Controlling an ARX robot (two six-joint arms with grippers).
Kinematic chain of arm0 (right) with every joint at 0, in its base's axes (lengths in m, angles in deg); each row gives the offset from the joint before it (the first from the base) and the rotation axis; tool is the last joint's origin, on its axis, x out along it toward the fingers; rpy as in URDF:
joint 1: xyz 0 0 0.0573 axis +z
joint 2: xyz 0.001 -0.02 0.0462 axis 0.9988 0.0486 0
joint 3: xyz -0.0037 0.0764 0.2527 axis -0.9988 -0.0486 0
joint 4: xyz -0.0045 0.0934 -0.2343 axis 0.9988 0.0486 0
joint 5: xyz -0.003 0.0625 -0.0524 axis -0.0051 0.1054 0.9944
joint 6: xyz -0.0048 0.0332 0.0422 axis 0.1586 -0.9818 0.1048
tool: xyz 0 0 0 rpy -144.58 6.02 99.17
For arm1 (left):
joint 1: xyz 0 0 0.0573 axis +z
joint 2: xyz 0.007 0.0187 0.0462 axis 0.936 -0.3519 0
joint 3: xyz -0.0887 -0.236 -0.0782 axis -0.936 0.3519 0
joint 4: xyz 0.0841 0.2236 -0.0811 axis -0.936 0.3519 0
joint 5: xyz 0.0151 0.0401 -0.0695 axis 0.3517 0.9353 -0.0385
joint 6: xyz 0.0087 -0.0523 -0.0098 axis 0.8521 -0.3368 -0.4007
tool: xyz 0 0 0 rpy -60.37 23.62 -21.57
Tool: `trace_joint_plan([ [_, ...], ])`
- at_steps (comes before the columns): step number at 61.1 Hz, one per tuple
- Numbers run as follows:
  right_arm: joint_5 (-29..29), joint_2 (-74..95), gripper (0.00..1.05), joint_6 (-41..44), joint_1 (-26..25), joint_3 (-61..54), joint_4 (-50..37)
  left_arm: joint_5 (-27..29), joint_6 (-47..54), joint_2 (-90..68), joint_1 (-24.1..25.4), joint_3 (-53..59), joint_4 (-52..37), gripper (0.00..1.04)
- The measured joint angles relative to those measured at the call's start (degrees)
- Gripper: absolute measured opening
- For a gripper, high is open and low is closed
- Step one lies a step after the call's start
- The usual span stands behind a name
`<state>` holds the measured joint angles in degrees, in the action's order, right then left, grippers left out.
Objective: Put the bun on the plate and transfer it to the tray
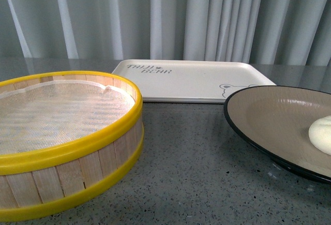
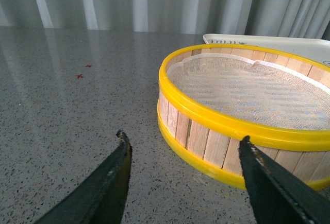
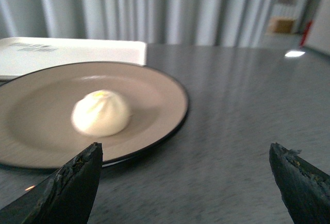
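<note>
- Steamer [image 1: 77, 168], yellow-rimmed and lined with mesh, sits nearest the front camera, left of the plate [image 1: 269, 116] with bare grey counter [image 1: 196, 173] between them. Nothing shows inside it.
- Bun [image 3: 101, 113] lies on the plate, near its middle, touching nothing else. Judged from that, the first half of the task is done.
- Tray [image 1: 196, 83] lies just behind the plate, reaching out to its left. It's bare, with lettering and a bear face on top.
- Right gripper [image 3: 184, 147]: fingers spread wide, holding nothing, low over the counter, just short of the plate's black rim.
- Left gripper [image 2: 183, 137]: fingers also spread wide and empty. It's on the far side of the steamer from the plate, well apart from it.
- Neither arm shows in the front view.
- Step in hand, as I read it: pick up the plate and move it to the tray.
- You should take the plate at the rim nearest the right gripper, one finger under the lip and one on top, then close firmly.
- Keep the plate level. It's shallow, so the bun could roll off on a tilt.
- Lift the plate's foot clear of the tray's raised edge before you move across.
- Set the plate down flat on the tray, not straddling its edge.
- Keep the left gripper away from the plate unless you need it for support.
</note>
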<state>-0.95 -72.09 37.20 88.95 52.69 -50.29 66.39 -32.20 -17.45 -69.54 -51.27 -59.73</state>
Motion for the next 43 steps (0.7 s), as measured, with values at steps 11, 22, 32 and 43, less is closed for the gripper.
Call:
trace_joint_plan([
  [11,2.25,20.26,0.96,8.68,-0.79,5.18,-23.28,0.0,0.02,0.0,0.0,0.0,0.0,0.98],
  [22,-10.34,36.28,0.96,-7.96,-12.28,13.07,-23.23,0.0,0.02,0.0,0.0,0.0,0.0,0.98],
  [32,-20.92,45.99,0.96,-37.27,-21.05,16.9,-18.56,0.0,0.02,0.0,0.0,0.0,0.0,0.98],
  [43,-27.12,50.03,0.96,-58.38,-24.46,17.68,-18.58,0.0,0.02,0.0,0.0,0.0,0.0,0.98],
])
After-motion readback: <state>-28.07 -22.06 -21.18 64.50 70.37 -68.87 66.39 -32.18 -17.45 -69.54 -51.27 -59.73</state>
